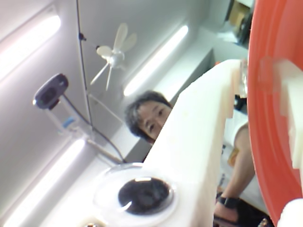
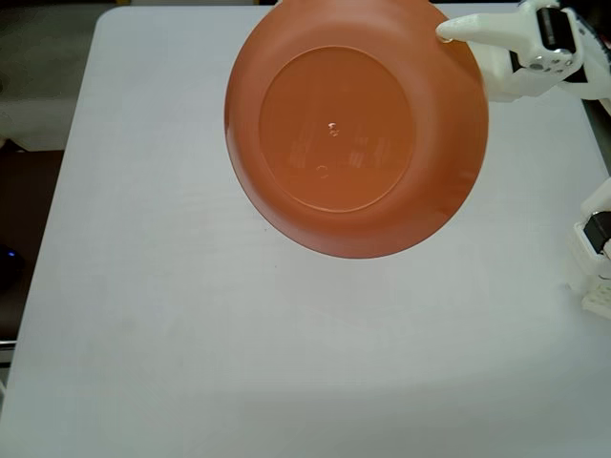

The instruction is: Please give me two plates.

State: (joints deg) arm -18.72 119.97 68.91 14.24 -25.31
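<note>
The orange plate [image 2: 353, 129] hangs in the air above the white table [image 2: 143, 315], its underside turned up toward the fixed camera. My white gripper [image 2: 449, 36] is shut on its rim at the upper right. In the wrist view the orange plate [image 1: 267, 118] fills the right edge, with one white finger [image 1: 189, 146] in front of it and the other finger [image 1: 291, 109] behind the rim. The wrist camera points up at the ceiling. The light blue plate is out of view.
The arm's base [image 2: 592, 258] stands at the table's right edge. In the wrist view a person [image 1: 149, 116] looks down from past the gripper, with a webcam on a stand [image 1: 49, 92], a ceiling fan [image 1: 112, 54] and light strips overhead.
</note>
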